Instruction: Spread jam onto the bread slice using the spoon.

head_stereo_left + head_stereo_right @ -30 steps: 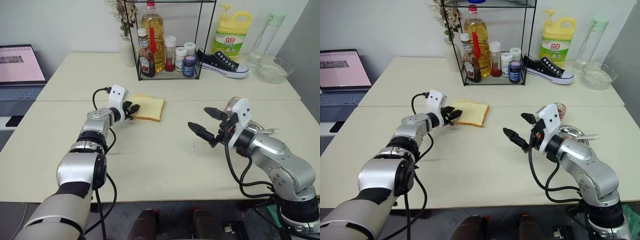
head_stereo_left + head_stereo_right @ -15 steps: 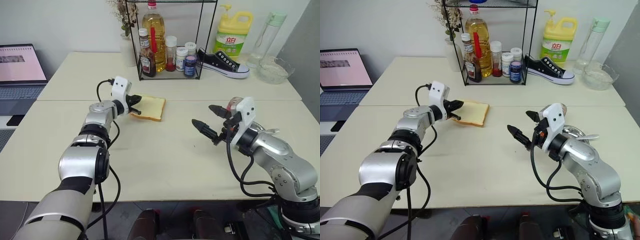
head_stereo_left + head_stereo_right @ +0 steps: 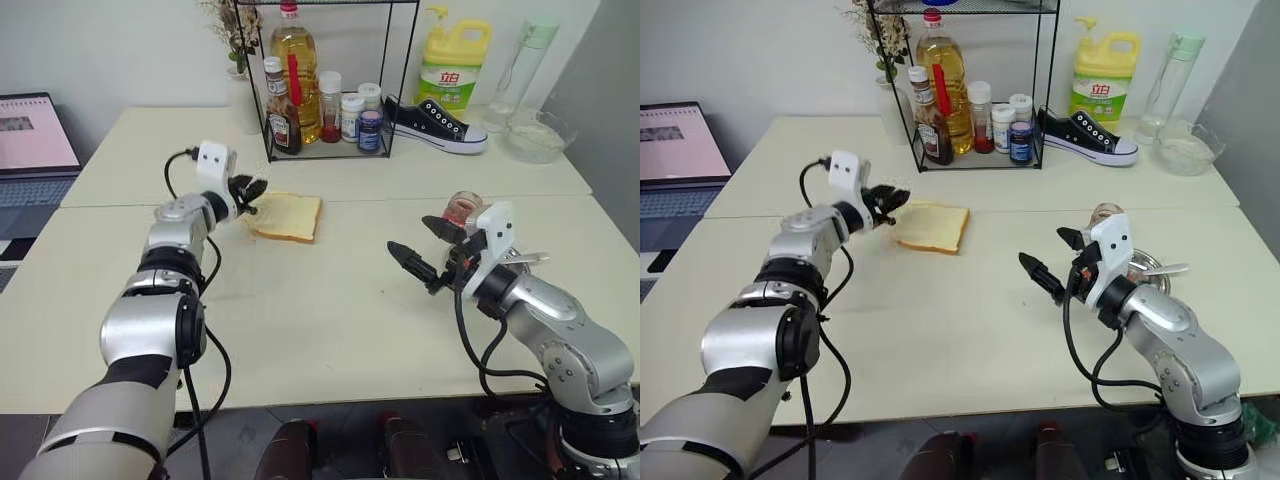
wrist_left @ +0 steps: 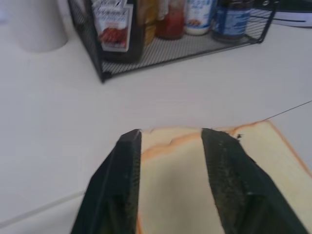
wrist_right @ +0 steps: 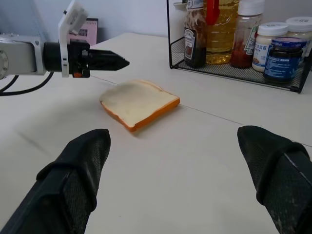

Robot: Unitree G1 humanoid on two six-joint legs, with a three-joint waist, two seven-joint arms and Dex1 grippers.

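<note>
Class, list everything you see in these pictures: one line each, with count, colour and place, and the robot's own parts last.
Bread: one, cream, mid-table.
Rack: one, black wire, behind the bread, holding bottles and jars.
Oil bottle: one, yellow, in the rack.
Sauce bottle: one, dark, in the rack.
Shoe: one, black and white, beside the rack.
Detergent: one, yellow-green, table's far side.
Bowl: one, clear, far right.
Jam jar: one, red, behind the right hand.
Laptop: one, left edge.
Left hand: black, open, above the bread's edge.
Right hand: black, open, empty.
</note>
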